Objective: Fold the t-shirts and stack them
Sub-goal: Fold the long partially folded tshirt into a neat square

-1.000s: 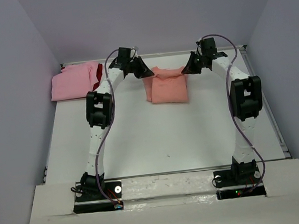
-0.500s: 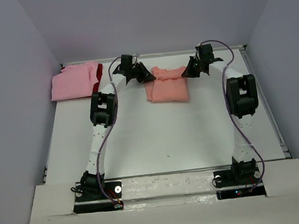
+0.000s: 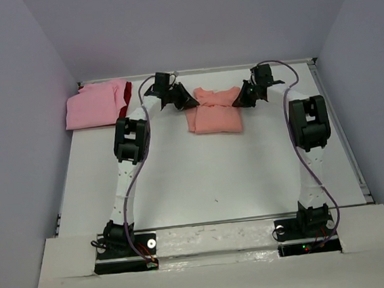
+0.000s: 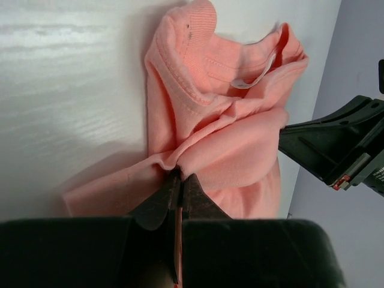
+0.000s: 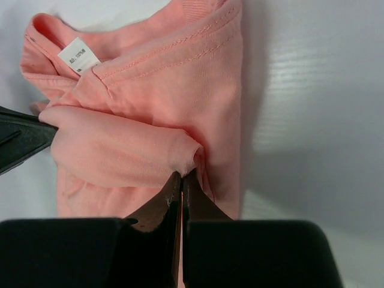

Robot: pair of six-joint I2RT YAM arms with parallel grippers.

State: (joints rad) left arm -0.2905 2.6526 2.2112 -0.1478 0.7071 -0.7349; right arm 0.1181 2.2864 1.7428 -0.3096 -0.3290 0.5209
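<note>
Salmon-orange t-shirt (image 3: 214,116) is lying part-folded at the far middle of the table (image 3: 203,184), neck end toward the back wall. Left gripper (image 4: 178,179) is pinching a fold at the shirt's left edge, jaws closed down on the cloth. Right gripper (image 5: 182,177) is doing the same on the right edge, clamped on a rolled fold. Pink t-shirt (image 3: 93,106) is sitting folded in the far-left corner, with a dark red t-shirt (image 3: 128,92) showing at its right edge. Can't tell if it's under or beside.

Handling, my read: thin soft cotton, light, no stiffness, so it's going to sag and bunch between the two pinch points. Grabs want to be on edges or hems, both sides level, catching all layers.

Views: overhead is giving the layout and where the other shirts are, but the wrists are hiding the fingertips. Wrist cameras are showing the actual pinches, plus the neckline (image 4: 287,42) and white neck label (image 5: 79,55), which aren't legible from above.
</note>
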